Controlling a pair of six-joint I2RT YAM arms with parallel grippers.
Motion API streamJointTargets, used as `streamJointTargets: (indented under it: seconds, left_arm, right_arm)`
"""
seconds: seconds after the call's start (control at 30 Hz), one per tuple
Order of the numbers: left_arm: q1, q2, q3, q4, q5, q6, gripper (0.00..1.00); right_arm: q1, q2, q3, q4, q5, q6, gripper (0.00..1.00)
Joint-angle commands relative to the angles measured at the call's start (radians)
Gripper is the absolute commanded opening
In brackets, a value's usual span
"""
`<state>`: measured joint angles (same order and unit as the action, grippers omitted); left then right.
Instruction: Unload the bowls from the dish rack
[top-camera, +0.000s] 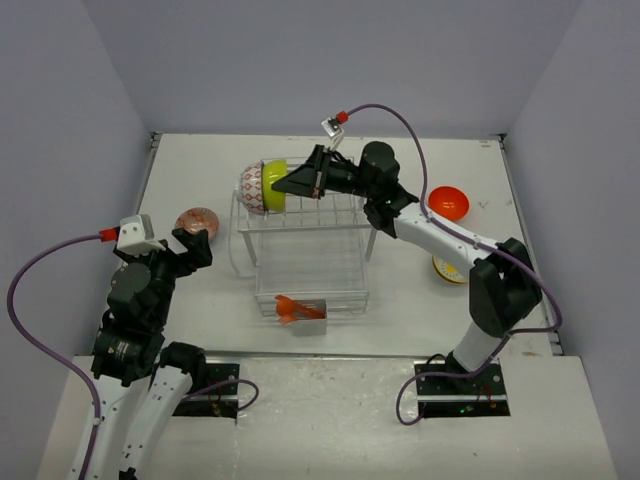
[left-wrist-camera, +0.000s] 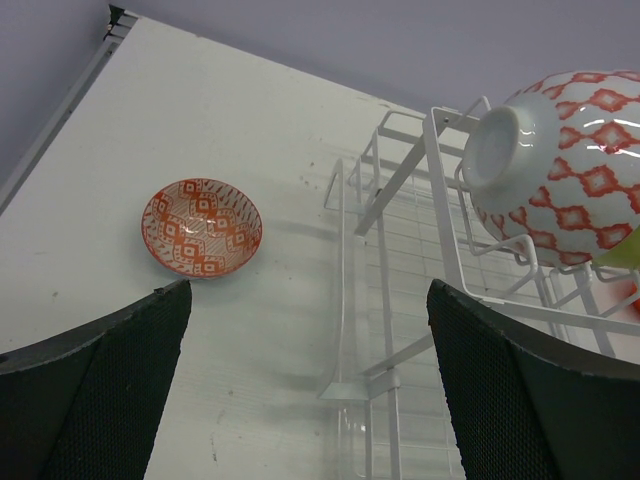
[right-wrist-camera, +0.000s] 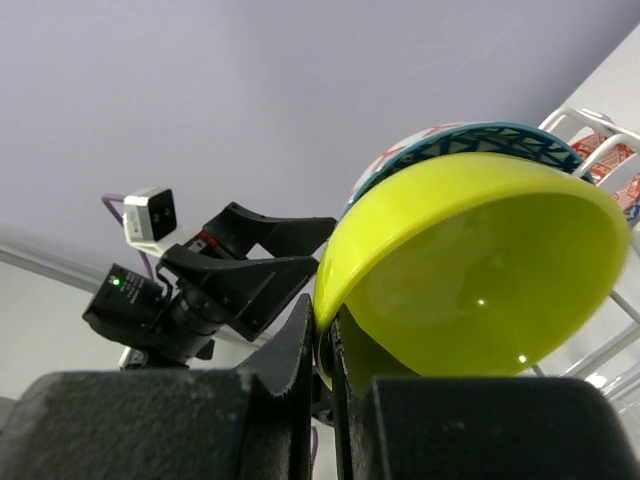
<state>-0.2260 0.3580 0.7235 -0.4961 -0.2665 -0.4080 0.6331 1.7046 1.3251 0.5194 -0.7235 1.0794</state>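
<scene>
The right pincer (right-wrist-camera: 322, 338) was pinched shut on the rim of the green bowl (right-wrist-camera: 480, 270), which stood up in the rack (top-camera: 300, 228) beside a red-and-white bowl (top-camera: 251, 187); the left pincer (left-wrist-camera: 308, 300) was wide open and held nothing; a small red bowl (top-camera: 196, 220), an orange bowl (top-camera: 448, 202) and a yellow bowl (top-camera: 445, 270) sat out on the desk (top-camera: 420, 300); so about half looked done, with two bowls left.

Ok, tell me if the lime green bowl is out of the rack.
Not yet. The lime green bowl stands on edge atop the dish rack beside the red-patterned bowl; the right end effector pinches its rim.
</scene>
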Motion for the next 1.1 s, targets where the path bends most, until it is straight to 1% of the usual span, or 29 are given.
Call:
streamJointTargets:
  seconds: [0.0,0.07,0.1,0.2,0.47,0.53,0.57,0.63,0.67,0.73,0.77,0.8,0.83,0.87,0.9,0.93,0.97,1.0,1.03,1.07]
  left_arm:
    - [-0.007,0.007,0.011,0.005,-0.010,0.003,1.00]
    - [-0.007,0.006,0.010,0.005,-0.010,0.003,1.00]
    - [-0.007,0.004,0.011,0.005,-0.010,0.003,1.00]
    - [-0.007,0.006,0.010,0.007,-0.010,0.001,1.00]
    - [-0.007,0.007,0.011,0.004,-0.010,0.001,1.00]
    - [-0.007,0.006,0.011,0.005,-0.011,0.001,1.00]
    - [-0.007,0.004,0.011,0.005,-0.011,0.001,1.00]
    - [-0.007,-0.001,0.011,0.004,-0.010,0.003,1.00]
    - [-0.007,-0.002,0.011,0.007,-0.010,0.003,1.00]
    - [-0.007,-0.001,0.010,0.008,-0.005,0.005,1.00]
    - [-0.007,0.001,0.010,0.008,0.000,0.005,1.00]
    - [-0.007,0.002,0.010,0.010,0.000,0.005,1.00]
    - [-0.007,0.002,0.010,0.007,0.001,0.005,1.00]
    - [-0.007,0.004,0.011,0.008,0.001,0.005,1.00]
    - [-0.007,0.004,0.010,0.008,0.003,0.006,1.00]
    - [-0.007,0.002,0.010,0.010,0.006,0.006,1.00]
    - [-0.007,0.001,0.010,0.008,0.007,0.006,1.00]
    - [-0.007,0.002,0.010,0.010,0.009,0.008,1.00]
    - [-0.007,0.001,0.011,0.008,0.010,0.008,1.00]
    - [-0.007,-0.002,0.011,0.008,0.015,0.009,1.00]
  right_arm:
    - [-0.035,-0.102,-0.020,0.128,0.035,0.033,0.00]
    - [-0.056,-0.105,-0.052,0.180,0.027,0.068,0.00]
    - [-0.064,-0.106,-0.066,0.239,0.022,0.117,0.00]
    - [-0.091,-0.109,-0.096,0.321,0.001,0.160,0.00]
    - [-0.124,-0.160,-0.081,0.317,-0.033,0.157,0.00]
    - [-0.153,-0.187,-0.095,0.312,-0.036,0.146,0.00]
    - [-0.168,-0.229,-0.099,0.289,-0.045,0.134,0.00]
    - [-0.217,-0.276,-0.104,0.245,-0.065,0.076,0.00]
    - [-0.236,-0.331,-0.104,0.184,-0.079,0.023,0.00]
    - [-0.288,-0.390,-0.083,0.079,-0.083,-0.060,0.00]
    - [-0.318,-0.440,-0.061,-0.119,-0.052,-0.213,0.00]
    - [-0.329,-0.459,0.016,-0.275,0.005,-0.322,0.00]
    - [-0.334,-0.470,0.064,-0.427,0.103,-0.422,0.00]
    - [-0.335,-0.474,0.097,-0.666,0.219,-0.579,0.00]
    - [-0.352,-0.461,0.150,-0.755,0.421,-0.628,0.00]
    - [-0.368,-0.442,0.173,-0.891,0.500,-0.663,0.00]
    - [-0.397,-0.418,0.196,-0.944,0.569,-0.730,0.00]
    - [-0.409,-0.390,0.229,-0.991,0.704,-0.759,0.00]
    - [-0.415,-0.326,0.252,-1.034,0.778,-0.785,0.00]
    - [-0.417,-0.289,0.276,-1.132,0.856,-0.835,0.00]
